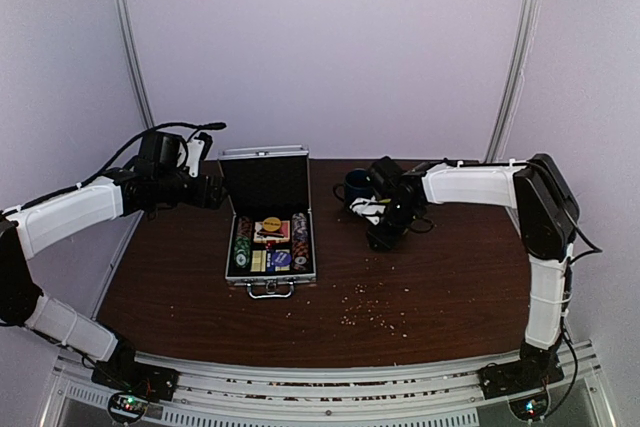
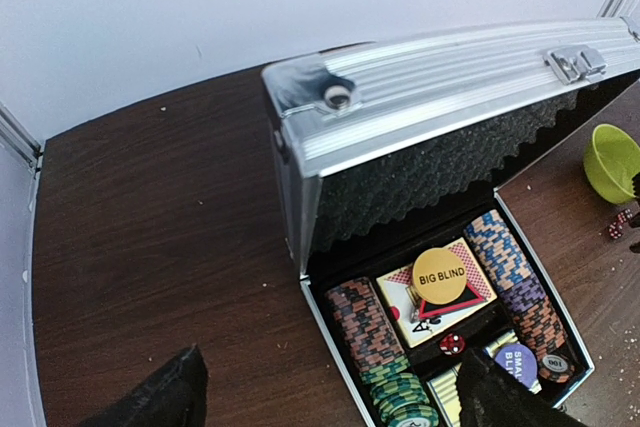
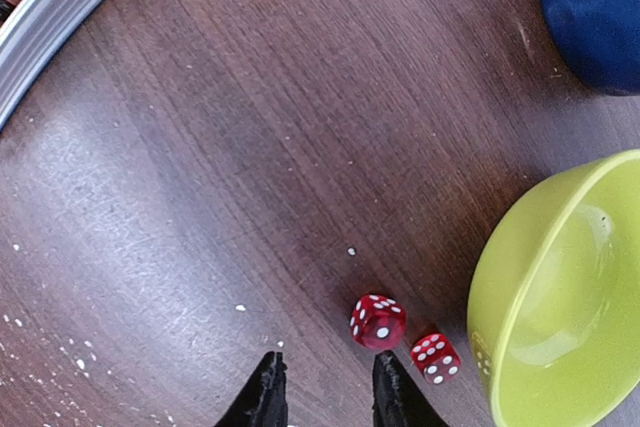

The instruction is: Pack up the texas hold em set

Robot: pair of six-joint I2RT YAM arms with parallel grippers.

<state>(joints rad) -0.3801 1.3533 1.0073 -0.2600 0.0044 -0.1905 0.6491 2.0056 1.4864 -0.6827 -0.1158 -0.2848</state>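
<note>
The silver briefcase point(image 1: 268, 269) stands open mid-table, its lid point(image 2: 450, 77) upright. Its black inside holds rows of poker chips point(image 2: 365, 322), a red card box point(image 2: 470, 262) under a yellow BIG BLIND disc point(image 2: 440, 275) and red triangle point(image 2: 455, 300), and one red die point(image 2: 452, 344). My left gripper point(image 2: 335, 402) hovers open beside the case's left edge, holding nothing. Two more red dice point(image 3: 378, 321) point(image 3: 436, 357) lie on the table. My right gripper point(image 3: 328, 397) hangs just short of them, narrowly open and empty, its right fingertip point(image 3: 392, 382) close to the nearer die.
A yellow-green bowl point(image 3: 560, 307) sits right next to the dice, and a dark blue mug point(image 3: 595, 12) stands beyond it. The briefcase rim point(image 3: 60, 7) lies to the left of the right gripper. Pale crumbs point(image 1: 375, 312) dot the wooden table's front.
</note>
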